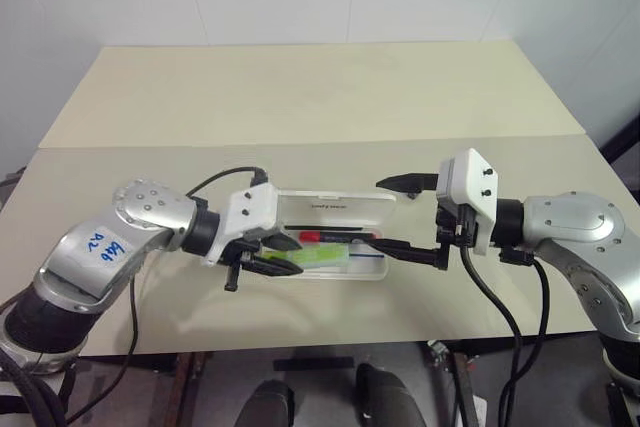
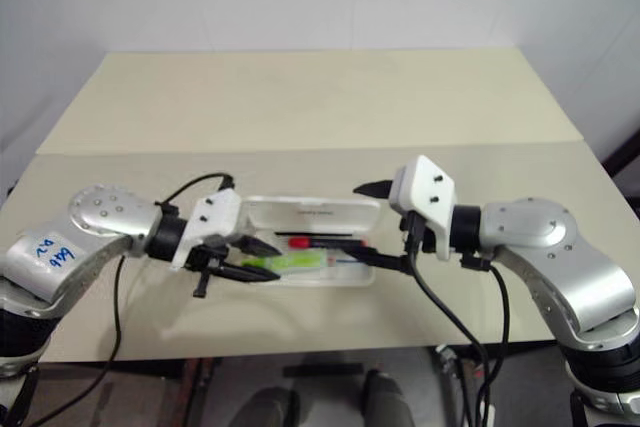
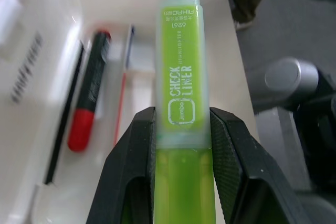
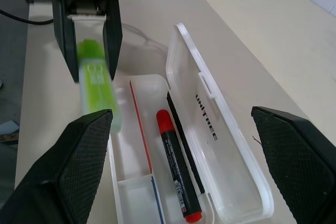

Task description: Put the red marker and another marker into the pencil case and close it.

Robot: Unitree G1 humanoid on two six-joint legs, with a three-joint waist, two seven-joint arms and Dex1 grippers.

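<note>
Left gripper point(image 3: 181, 145) clenched on lime-green highlighter point(image 3: 181, 82), pads squeezing its flat sides w/ the long capped end sticking out ahead of the fingertips, over the near edge of the open pencil case point(image 4: 184, 40). Right gripper point(image 4: 181, 156) released, fingers spread wide w/ nothing between them, hovering off the case's other end. Red marker point(image 4: 176, 169) already lying in the tray, beside the thin dark pen along the hinge side; lid stands up behind. Step in hand, by the look of it: lowering highlighter into the tray. To do well: bring body parallel to tray's long walls, into the free lane beside the red-and-blue-edged divider, get it low before letting go so it doesn't bounce off the rim, then clear fingers upward before touching lid. Risk: tip catching front wall, or nudging the light case. Left wrist view gives the grip itself and lettering on the highlighter; right wrist view gives what that one lacks, namely highlighter's line relative to tray, plus the small end compartment and lid lettering
</note>
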